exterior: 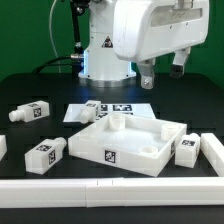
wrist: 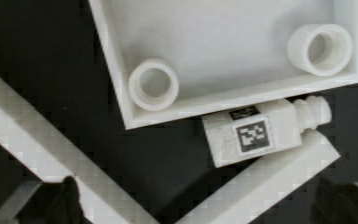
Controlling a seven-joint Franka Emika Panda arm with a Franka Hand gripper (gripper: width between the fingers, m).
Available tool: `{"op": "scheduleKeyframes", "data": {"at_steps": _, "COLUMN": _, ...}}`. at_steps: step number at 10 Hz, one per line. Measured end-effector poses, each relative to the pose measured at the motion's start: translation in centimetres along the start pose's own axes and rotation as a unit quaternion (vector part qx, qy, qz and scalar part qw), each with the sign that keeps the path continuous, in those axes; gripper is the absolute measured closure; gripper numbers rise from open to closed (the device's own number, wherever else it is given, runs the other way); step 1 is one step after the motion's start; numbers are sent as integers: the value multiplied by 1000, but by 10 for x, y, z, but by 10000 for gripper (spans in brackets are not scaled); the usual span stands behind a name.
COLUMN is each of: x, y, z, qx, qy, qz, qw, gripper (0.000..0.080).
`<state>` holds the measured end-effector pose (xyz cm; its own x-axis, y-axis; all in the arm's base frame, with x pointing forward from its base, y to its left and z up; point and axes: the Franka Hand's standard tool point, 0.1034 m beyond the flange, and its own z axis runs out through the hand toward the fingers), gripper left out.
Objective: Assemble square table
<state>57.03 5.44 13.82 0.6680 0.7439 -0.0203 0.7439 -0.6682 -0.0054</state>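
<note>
Tool [exterior: 163, 72] open, empty, hanging clear above the slab [exterior: 125, 140]. Slab lies mid-worktop [exterior: 25, 88], sockets up, with one leg [exterior: 187, 150] just beside its corner. Judged rigid, light, smooth plastic. Pinch across the raised rim wall, as flat faces offer no hold.

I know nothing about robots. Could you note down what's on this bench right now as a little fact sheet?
Hand: hand open, holding nothing, raised above the bench
Tabletop: square slab lying flat, rim and sockets facing up
Sockets: the two sockets in the wrist view are empty
Nearest leg: right leg lying close beside the slab, on the exterior view's right
Other legs: far leg and front leg, loose on the exterior view's left
Behind the slab: marker board
Edge: white rail
</note>
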Motion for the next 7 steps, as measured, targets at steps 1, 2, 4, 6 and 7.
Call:
{"op": "scheduleKeyframes", "data": {"at_steps": 1, "x": 0, "y": 0, "z": 0, "qx": 1, "qy": -1, "qz": 4, "qw": 1000, "gripper": 150}}
{"op": "scheduleKeyframes", "data": {"at_steps": 2, "x": -1, "y": 0, "z": 0, "qx": 1, "qy": -2, "qz": 4, "qw": 1000, "gripper": 150}}
{"op": "scheduleKeyframes", "data": {"at_steps": 4, "x": -1, "y": -1, "z": 1, "qx": 2, "qy": -2, "qz": 5, "qw": 1000, "gripper": 150}}
{"op": "scheduleKeyframes", "data": {"at_steps": 6, "x": -1, "y": -1, "z": 2, "qx": 2, "qy": -2, "qz": 5, "qw": 1000, "gripper": 150}}
{"op": "scheduleKeyframes", "data": {"at_steps": 7, "x": -1, "y": -1, "z": 2, "qx": 3, "qy": -3, "qz": 5, "qw": 1000, "gripper": 150}}
